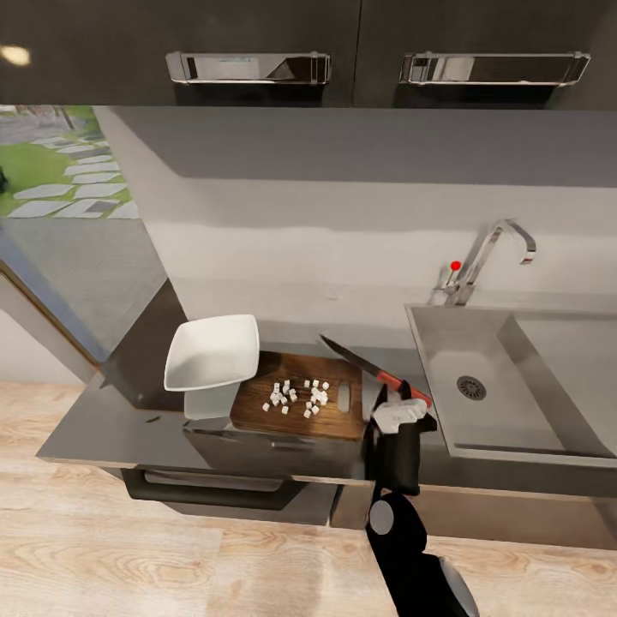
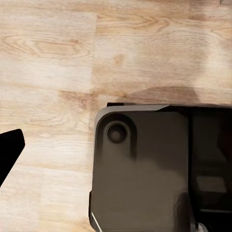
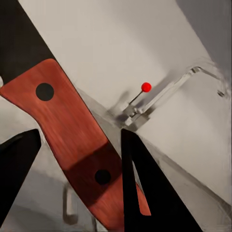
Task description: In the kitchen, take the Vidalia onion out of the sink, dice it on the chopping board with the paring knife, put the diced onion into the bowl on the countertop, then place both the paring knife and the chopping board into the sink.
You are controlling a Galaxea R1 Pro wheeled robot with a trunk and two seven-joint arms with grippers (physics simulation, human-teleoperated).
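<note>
Low in the head view, the right arm rises from the bottom edge to the right gripper [image 1: 401, 410], whose jaws are closed on the reddish handle of the paring knife [image 1: 364, 366]; its dark blade points up-left over the chopping board [image 1: 334, 418]. Small white onion dice [image 1: 296, 396] lie scattered on the board at frame centre. To its left sits the white square bowl [image 1: 212, 351] on the bench [image 1: 94, 428]. At right lies the steel sink [image 1: 446, 360], under the tap [image 1: 488, 257]. Whether the left jaws are open or closed cannot be told.
</note>
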